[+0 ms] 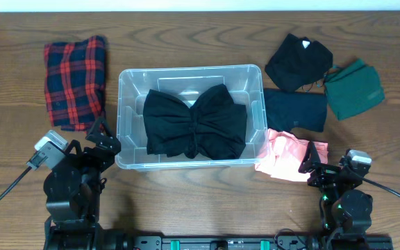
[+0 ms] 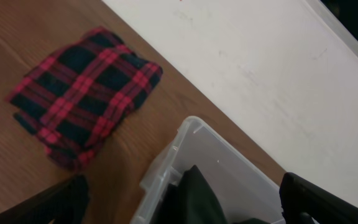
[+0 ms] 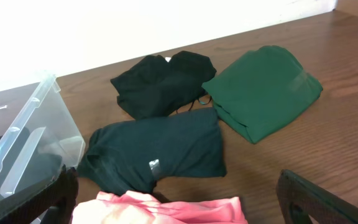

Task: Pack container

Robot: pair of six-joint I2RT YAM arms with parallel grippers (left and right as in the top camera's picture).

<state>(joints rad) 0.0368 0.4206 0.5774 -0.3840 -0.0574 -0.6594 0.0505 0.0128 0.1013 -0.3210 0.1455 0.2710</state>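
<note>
The clear plastic container (image 1: 123,104) stands mid-table with a black garment (image 1: 194,125) lying inside it. It also shows in the left wrist view (image 2: 185,149) and the right wrist view (image 3: 23,134). My left gripper (image 1: 99,139) is open and empty at the container's front left corner. My right gripper (image 1: 323,163) is open and empty, well above the table by the right edge of the pink garment (image 1: 287,153), which lies right of the container and shows in the right wrist view (image 3: 160,208).
A red plaid garment (image 1: 75,80) lies left of the container. A black garment (image 1: 297,61), a dark teal garment (image 1: 296,110) and a green garment (image 1: 354,88) lie to its right.
</note>
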